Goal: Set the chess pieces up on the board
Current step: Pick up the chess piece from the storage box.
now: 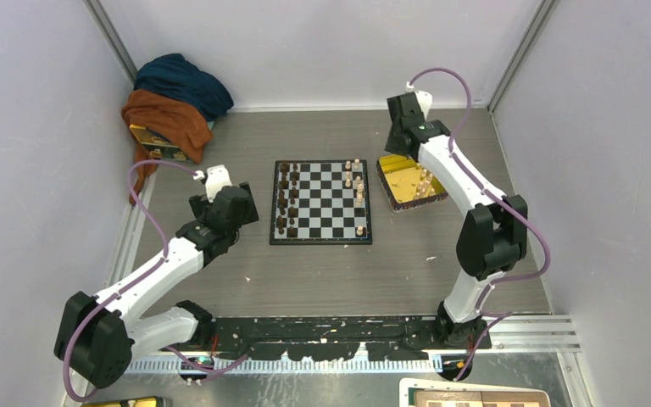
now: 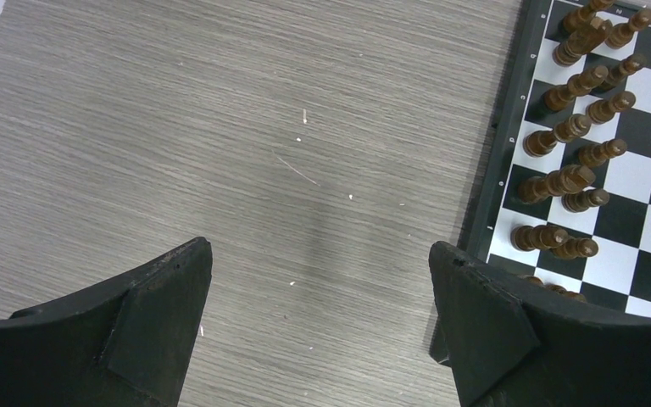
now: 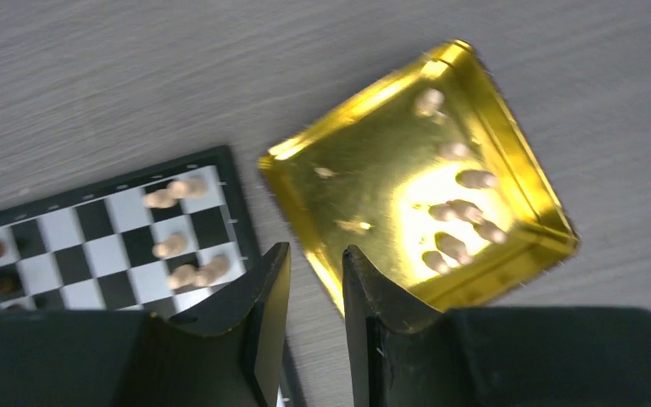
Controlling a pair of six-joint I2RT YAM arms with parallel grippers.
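The board [image 1: 320,241] lies mid-table. Several light-tan chess pieces [image 1: 358,191] stand along its right side, and dark brown pieces [image 1: 286,199] fill its left side. More tan pieces [image 3: 462,212] lie in the shiny yellow tray [image 3: 364,182] just right of the board [image 3: 93,220]. My right gripper [image 3: 315,250] hangs above the gap between board and tray, open with a narrow gap and nothing in it. My left gripper [image 2: 320,254] is wide open over bare table, left of the board's edge [image 2: 500,170], near the dark pieces [image 2: 572,127].
A blue and an orange cloth [image 1: 174,102] are piled in the back left corner over a yellow box [image 1: 148,136]. Pale walls close in three sides. A second board [image 1: 475,397] shows at the bottom edge, behind the arm bases.
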